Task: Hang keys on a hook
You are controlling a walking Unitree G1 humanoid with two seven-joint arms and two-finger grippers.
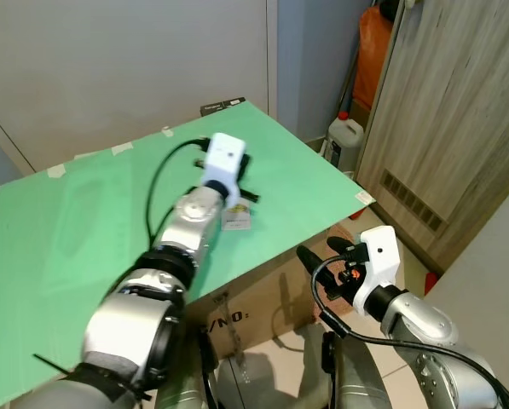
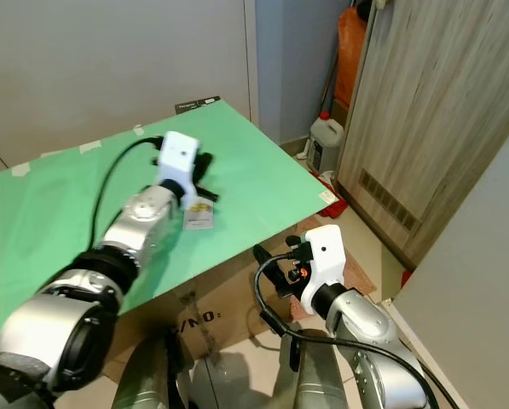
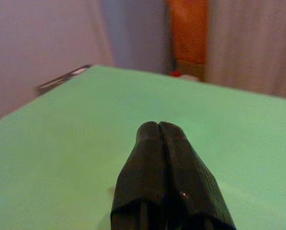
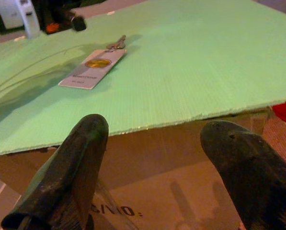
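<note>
While lying flat, the keys rest beyond the right gripper's parted jaws.

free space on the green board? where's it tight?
Green board: bare from its far taped edge down to the left arm, and from the key tag out to the right corner. Crowded around the left gripper beside the keys. Right gripper hangs open off the front edge.

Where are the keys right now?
The keys lie with their white tag on the green board, just beside the left gripper, near the board's front edge.
</note>
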